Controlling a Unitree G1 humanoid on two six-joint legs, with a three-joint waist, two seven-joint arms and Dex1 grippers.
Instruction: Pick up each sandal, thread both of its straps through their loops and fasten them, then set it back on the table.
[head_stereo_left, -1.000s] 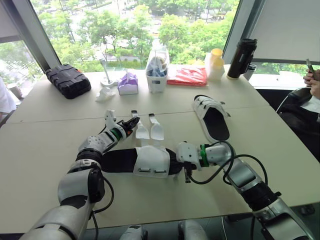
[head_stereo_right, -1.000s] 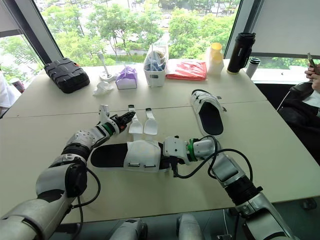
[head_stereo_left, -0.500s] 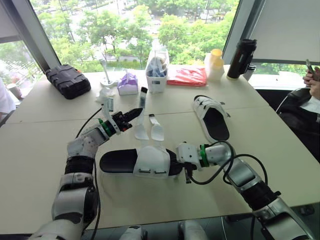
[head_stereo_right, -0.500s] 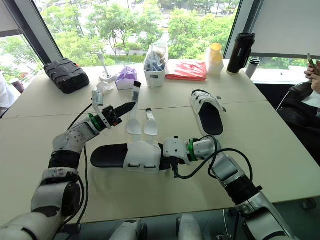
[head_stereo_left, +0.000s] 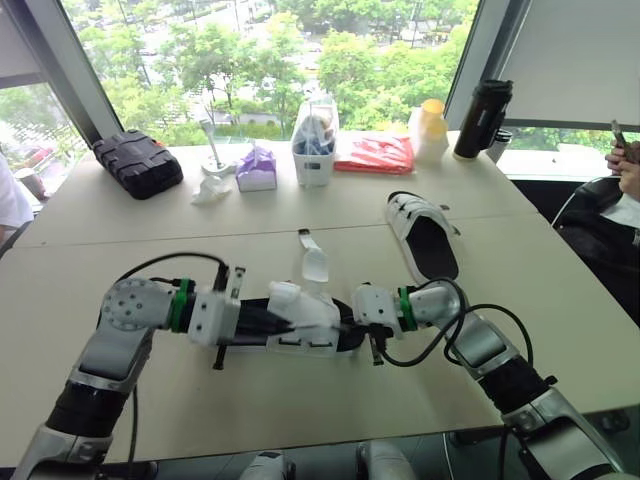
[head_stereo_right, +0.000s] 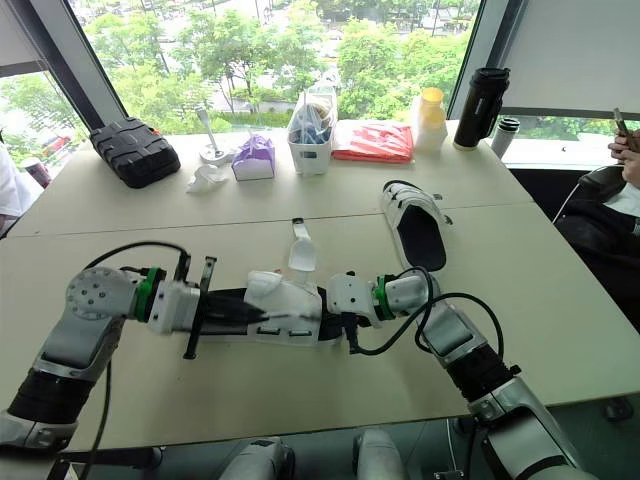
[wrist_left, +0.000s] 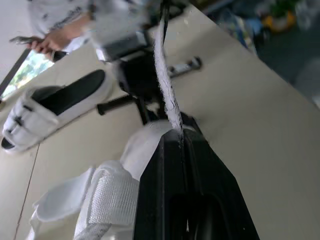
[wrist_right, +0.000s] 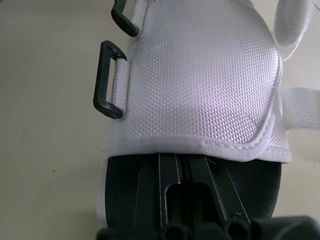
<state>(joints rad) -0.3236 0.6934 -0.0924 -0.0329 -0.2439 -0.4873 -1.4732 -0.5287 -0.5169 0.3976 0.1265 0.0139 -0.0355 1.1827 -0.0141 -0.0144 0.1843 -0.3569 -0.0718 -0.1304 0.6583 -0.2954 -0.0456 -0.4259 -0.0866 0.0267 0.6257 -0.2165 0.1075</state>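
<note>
While the left gripper (wrist_left: 172, 137) clenches 1 white woven strap (wrist_left: 164, 85) and the closed right gripper (wrist_right: 183, 172) pins the black-soled white sandal (wrist_right: 200, 75), overpulling could drag it loose.

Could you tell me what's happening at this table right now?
The robot is working on the near sandal on the table. Its left gripper is shut on one white strap, drawn across the upper. Its right gripper, shut, is tucked into the toe end, likely steadying it. The other strap lies loose; the second sandal sits aside.
</note>
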